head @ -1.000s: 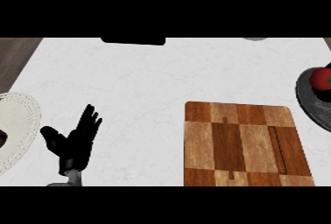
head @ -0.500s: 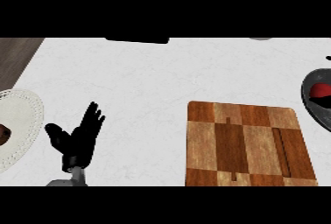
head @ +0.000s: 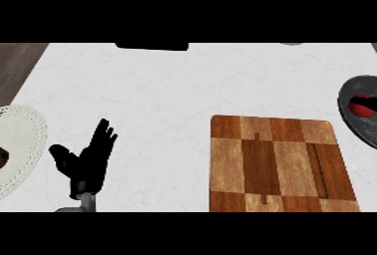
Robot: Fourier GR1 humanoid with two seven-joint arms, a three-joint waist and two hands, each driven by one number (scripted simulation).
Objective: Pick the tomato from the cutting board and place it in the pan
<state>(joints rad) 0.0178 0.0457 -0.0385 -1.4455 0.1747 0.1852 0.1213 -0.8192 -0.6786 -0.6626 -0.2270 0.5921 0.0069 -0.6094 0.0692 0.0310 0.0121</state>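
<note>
In the head view you see the tomato (head: 362, 105) lying in the pan (head: 351, 127) at 3 o'clock, cut by the frame's edge. The cutting board (head: 276, 167) sits bare at 5 o'clock, apart from the pan. Your left hand (head: 88, 160) rests at 8 o'clock, fingers straight and spread, holding nothing, beside a white plate (head: 21, 149).

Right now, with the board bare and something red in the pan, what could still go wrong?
The pan runs off the view's right edge, so the tomato in it shows only partly; whether it lies steady cannot be checked. The right hand is only partly in view and might bump the pan when it moves. The open left hand rests close to the plate; a sideways move might nudge it.
</note>
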